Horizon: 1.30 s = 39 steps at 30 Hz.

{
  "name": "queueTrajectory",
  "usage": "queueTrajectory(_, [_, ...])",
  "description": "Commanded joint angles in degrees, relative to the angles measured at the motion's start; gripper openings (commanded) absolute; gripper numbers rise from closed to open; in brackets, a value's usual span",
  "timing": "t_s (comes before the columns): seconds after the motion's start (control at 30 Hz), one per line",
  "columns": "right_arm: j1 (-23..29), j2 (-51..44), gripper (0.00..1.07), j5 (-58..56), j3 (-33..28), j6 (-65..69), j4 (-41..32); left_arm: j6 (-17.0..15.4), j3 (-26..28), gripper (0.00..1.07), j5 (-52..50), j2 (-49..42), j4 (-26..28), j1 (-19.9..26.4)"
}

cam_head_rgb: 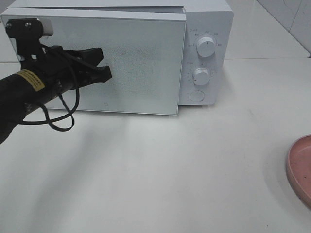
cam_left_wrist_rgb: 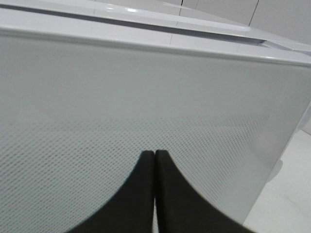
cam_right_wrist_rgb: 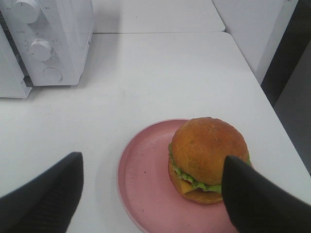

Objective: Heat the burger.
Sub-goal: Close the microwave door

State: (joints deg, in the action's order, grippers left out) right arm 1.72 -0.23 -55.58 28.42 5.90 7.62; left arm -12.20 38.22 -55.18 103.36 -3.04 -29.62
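While only the right wrist view shows burger, right pincer open, left pincer closed

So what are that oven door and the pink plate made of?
Microwave door: looks like glass, smooth with a fine dot mesh behind it, in a white, probably plastic, frame. Pink plate: matte, faintly speckled; plastic or ceramic, can't tell which.

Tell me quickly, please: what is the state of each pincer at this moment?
Left pincer: closed, holding nothing, tips at the microwave door.
Right pincer: open, holding nothing, above the burger on the pink plate.
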Motion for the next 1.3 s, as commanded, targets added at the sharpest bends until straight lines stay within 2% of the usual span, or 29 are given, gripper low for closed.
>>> queueTrajectory(0.03, [-0.4,-1.43,0.74,0.46,-0.06,-0.8,-0.23,0.52,4.47,0.0,2.81,1.78,1.15,-1.66])
queueTrajectory(0.2, [-0.4,-1.43,0.74,0.46,-0.06,-0.8,-0.23,0.52,7.79,0.0,3.9,3.84,1.89,-2.52])
queueTrajectory(0.27, [-0.4,-1.43,0.74,0.46,-0.06,-0.8,-0.23,0.52,11.17,0.0,5.39,5.67,3.38,-3.09])
queueTrajectory(0.47, [-0.4,-1.43,0.74,0.46,-0.06,-0.8,-0.23,0.52,13.69,0.0,5.39,7.28,4.87,-3.15])
queueTrajectory(0.63, [-0.4,-1.43,0.74,0.46,-0.06,-0.8,-0.23,0.52,18.16,0.0,6.53,9.85,9.28,-3.15])
queueTrajectory(0.73, [-0.4,-1.43,0.74,0.46,-0.06,-0.8,-0.23,0.52,18.96,0.0,6.65,10.2,9.63,-3.15])
queueTrajectory(0.8, [-0.4,-1.43,0.74,0.46,-0.06,-0.8,-0.23,0.8,22.35,0.0,8.42,11.86,9.8,-3.15])
queueTrajectory(0.9, [-0.4,-1.43,0.74,0.46,-0.06,-0.8,-0.23,1.03,23.2,0.0,8.71,12.32,9.68,-3.15])
queueTrajectory(0.93, [-0.4,-1.43,0.74,0.46,-0.06,-0.8,-0.23,0.97,24.06,0.0,9.85,12.49,8.37,-3.15])
queueTrajectory(0.97, [-0.4,-1.43,0.73,0.46,-0.06,-0.8,-0.23,0.74,23.95,0.0,10.14,12.32,4.76,-3.15])
queueTrajectory(1.0, [-0.4,-1.43,0.73,0.46,-0.06,-0.8,-0.23,0.74,23.95,0.0,10.14,12.32,4.76,-3.15])
queueTrajectory(1.07, [-0.4,-1.43,0.73,0.46,-0.06,-0.8,-0.23,0.06,23.15,0.0,12.38,11.57,-1.09,-3.61])
queueTrajectory(1.17, [-0.4,-1.43,0.73,0.46,-0.06,-0.8,-0.23,0.11,20.97,0.0,14.5,9.45,-3.44,-4.98])
queueTrajectory(1.3, [-0.4,-1.43,0.73,0.46,-0.06,-0.8,-0.23,0.11,18.33,0.0,17.7,6.59,-3.44,-6.65])
